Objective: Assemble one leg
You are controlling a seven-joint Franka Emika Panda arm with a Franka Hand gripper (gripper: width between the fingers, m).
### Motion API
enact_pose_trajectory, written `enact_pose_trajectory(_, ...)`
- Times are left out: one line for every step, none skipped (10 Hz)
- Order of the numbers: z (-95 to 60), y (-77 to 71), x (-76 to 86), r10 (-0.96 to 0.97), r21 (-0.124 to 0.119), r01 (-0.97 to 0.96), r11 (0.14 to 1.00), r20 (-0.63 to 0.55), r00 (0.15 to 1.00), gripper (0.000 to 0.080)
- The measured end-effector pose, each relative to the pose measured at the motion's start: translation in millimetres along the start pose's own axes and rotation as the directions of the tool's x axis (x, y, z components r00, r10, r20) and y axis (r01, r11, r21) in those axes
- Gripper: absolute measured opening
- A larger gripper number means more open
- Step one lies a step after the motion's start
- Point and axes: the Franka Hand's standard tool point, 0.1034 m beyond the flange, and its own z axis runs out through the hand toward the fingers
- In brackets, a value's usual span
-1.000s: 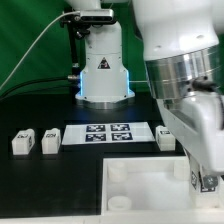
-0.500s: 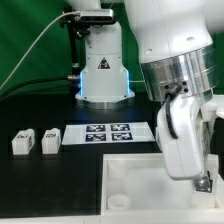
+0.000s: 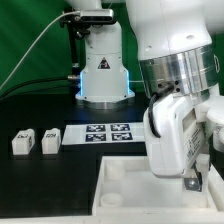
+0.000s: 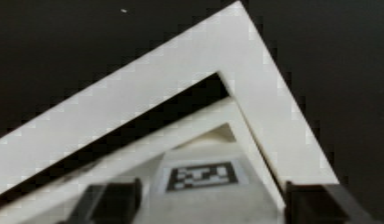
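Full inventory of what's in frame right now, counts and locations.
leg: three seen, white with black-and-white tags; two side by side on the table at the exterior view's left, one in the wrist view between the fingers, next to the top's wall
top: one, white, tray-like, front of the table, partly behind the arm
marker board: one, white strip with four tags, mid-table
table: one, black
gripper: one, fingers dark, low over the top; contact with the leg cannot be told
arm: one, white and silver, at the exterior view's right
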Motion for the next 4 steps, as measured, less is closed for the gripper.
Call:
enact_pose_trajectory(-3.4,3.6,-5.5,-0.007,0.003,0.007,1.0,0.006,1.0,0.06)
enact_pose_trajectory(-12.7,9.8,-12.5,-0.016,0.006,0.016,1.0,0.015,1.0,0.06)
enact_pose_trajectory(-23.1,14.5,-19.4,-0.026,0.01,0.025,1.0,0.026,0.999,0.0641)
enact_pose_trajectory(-25.0,16.3,-23.0,-0.034,0.011,0.034,0.999,0.029,0.999,0.0647)
